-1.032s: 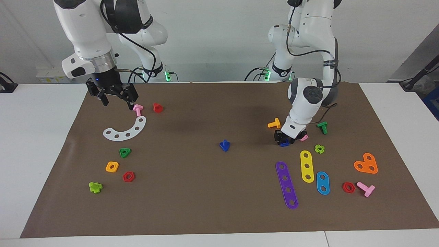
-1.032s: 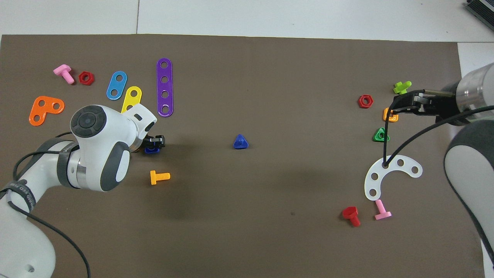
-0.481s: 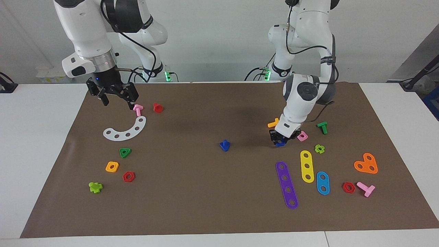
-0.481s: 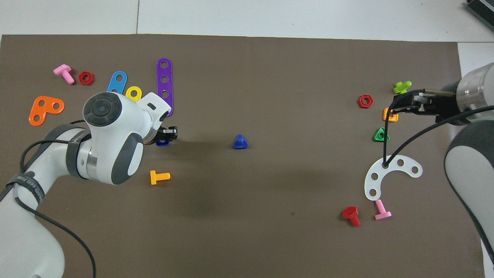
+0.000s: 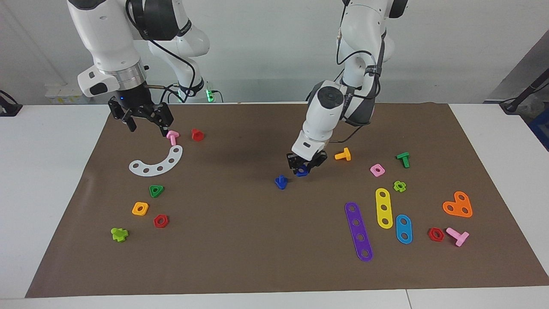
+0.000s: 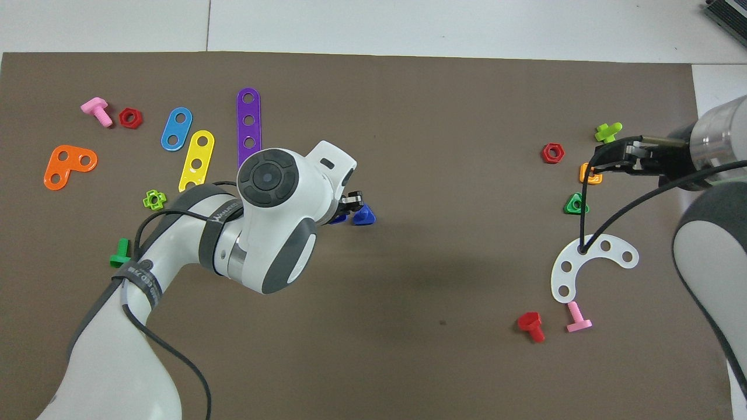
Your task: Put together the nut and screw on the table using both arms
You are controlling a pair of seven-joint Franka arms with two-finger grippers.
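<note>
The dark-blue screw (image 5: 281, 182) stands on its head, shaft up, in the middle of the brown mat (image 5: 240, 240) on the table; it also shows in the overhead view (image 6: 363, 215). My left gripper (image 5: 305, 165) is shut on the dark-blue nut (image 5: 302, 171) and holds it just above the mat, close beside the screw toward the left arm's end. In the overhead view the left gripper (image 6: 349, 204) and its wrist hide most of the nut (image 6: 337, 219). My right gripper (image 5: 145, 124) is open and empty, waiting high over the mat near an orange nut.
An orange bolt (image 5: 343, 154), pink nut (image 5: 377, 170), green bolt (image 5: 403, 159) and coloured strips (image 5: 358, 231) lie toward the left arm's end. A white arc (image 5: 158, 163), red bolt (image 5: 197, 134), green nut (image 5: 156, 190) and orange nut (image 5: 140, 208) lie toward the right arm's end.
My left gripper has carried the dark-blue nut from beside the pink nut and orange bolt to the middle of the mat, next to the screw. The right arm has not moved.
</note>
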